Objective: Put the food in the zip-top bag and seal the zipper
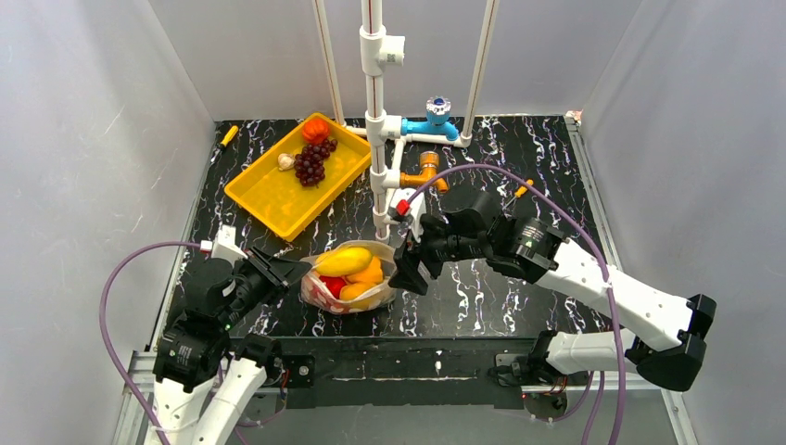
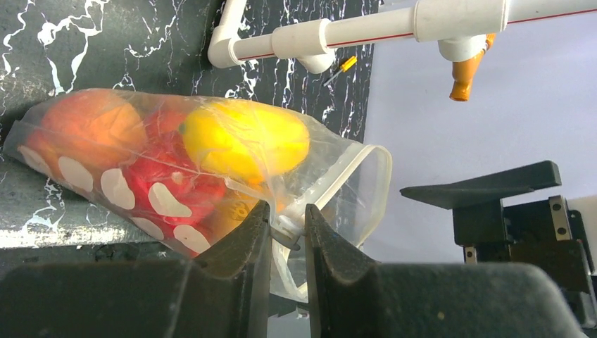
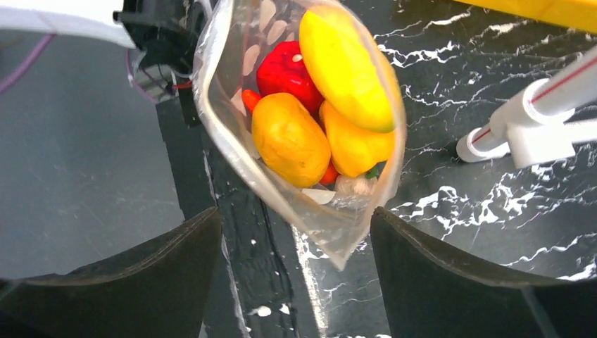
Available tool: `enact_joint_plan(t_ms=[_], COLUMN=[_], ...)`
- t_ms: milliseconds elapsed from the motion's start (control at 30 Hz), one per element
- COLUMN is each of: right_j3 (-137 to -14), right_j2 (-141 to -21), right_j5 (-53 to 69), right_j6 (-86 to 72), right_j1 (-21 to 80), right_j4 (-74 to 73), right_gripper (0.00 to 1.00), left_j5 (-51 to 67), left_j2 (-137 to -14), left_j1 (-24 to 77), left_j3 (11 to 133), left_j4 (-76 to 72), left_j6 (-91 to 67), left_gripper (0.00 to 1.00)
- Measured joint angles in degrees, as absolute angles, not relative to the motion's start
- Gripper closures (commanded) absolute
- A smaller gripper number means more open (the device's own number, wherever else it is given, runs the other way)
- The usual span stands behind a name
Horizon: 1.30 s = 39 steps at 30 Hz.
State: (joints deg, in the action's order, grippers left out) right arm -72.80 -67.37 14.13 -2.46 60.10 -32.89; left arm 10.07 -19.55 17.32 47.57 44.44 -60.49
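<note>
The zip-top bag [image 1: 326, 290] lies at the table's near middle with food [image 1: 345, 260] inside: yellow, orange and red pieces [image 3: 288, 137]. My left gripper [image 2: 287, 224] is shut on the bag's mouth edge, pinching the clear zipper [image 2: 355, 165], which bows open in a loop beyond the jaws. In the top view the left gripper [image 1: 289, 271] sits at the bag's left side. My right gripper [image 1: 408, 273] is at the bag's right side and open. A corner of the bag's open mouth hangs between the right gripper's [image 3: 294, 215] spread fingers without touching them.
The yellow tray [image 1: 269, 199] stands at the back left, holding dark grapes [image 1: 312, 162], a red fruit [image 1: 315, 128] and a white garlic [image 1: 285, 161]. A white pipe stand [image 1: 375, 120] with blue and orange valves rises just behind the bag.
</note>
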Motion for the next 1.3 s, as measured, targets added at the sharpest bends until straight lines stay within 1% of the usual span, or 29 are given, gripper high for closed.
enact_joint_plan(t_ms=[33, 133, 300, 467, 767, 1000, 1133, 1200, 1233, 1300], right_j3=[-73.01, -71.66, -61.40, -53.48, -53.01, -54.48, -55.76, -55.65, -55.50, -55.29], right_j2=[-67.37, -66.86, -62.19, -59.03, -58.41, -59.95, -62.09, -62.70, -62.88, -63.04], right_j5=[14.75, 15.88, 14.88, 12.28, 9.37, 12.32, 17.31, 19.66, 20.53, 21.83], right_j6=[-0.40, 5.52, 15.76, 21.79, 26.40, 28.72, 28.95, 28.96, 28.88, 28.53], right_j1=[60.34, 60.77, 60.75, 60.26, 56.92, 54.13, 54.08, 54.14, 54.23, 54.44], right_j4=[-33.14, -32.92, -30.47, -23.85, -16.64, -17.82, -18.61, -18.30, -17.75, -16.25], right_gripper=[0.27, 0.26, 0.25, 0.24, 0.25, 0.27, 0.32, 0.38, 0.44, 0.65], left_j5=[10.06, 10.04, 10.04, 10.07, 10.04, 10.03, 10.04, 10.04, 10.04, 10.04], left_j2=[-19.55, -19.55, -19.55, -19.57, -19.31, -19.29, -19.30, -19.40, -19.49, -19.73], left_j1=[17.32, 17.32, 17.32, 17.32, 17.32, 17.32, 17.32, 17.32, 17.32, 17.32], left_j3=[47.74, 47.90, 47.96, 48.18, 48.38, 48.50, 48.61, 48.92, 49.12, 49.54], left_j4=[44.56, 44.75, 44.97, 45.01, 45.55, 46.10, 46.27, 46.41, 46.45, 46.53], left_j6=[-60.49, -60.49, -60.47, -60.25, -60.07, -60.11, -60.18, -60.20, -60.20, -60.19], left_gripper=[1.00, 1.00, 1.00, 1.00, 1.00, 1.00, 1.00, 1.00, 1.00, 1.00])
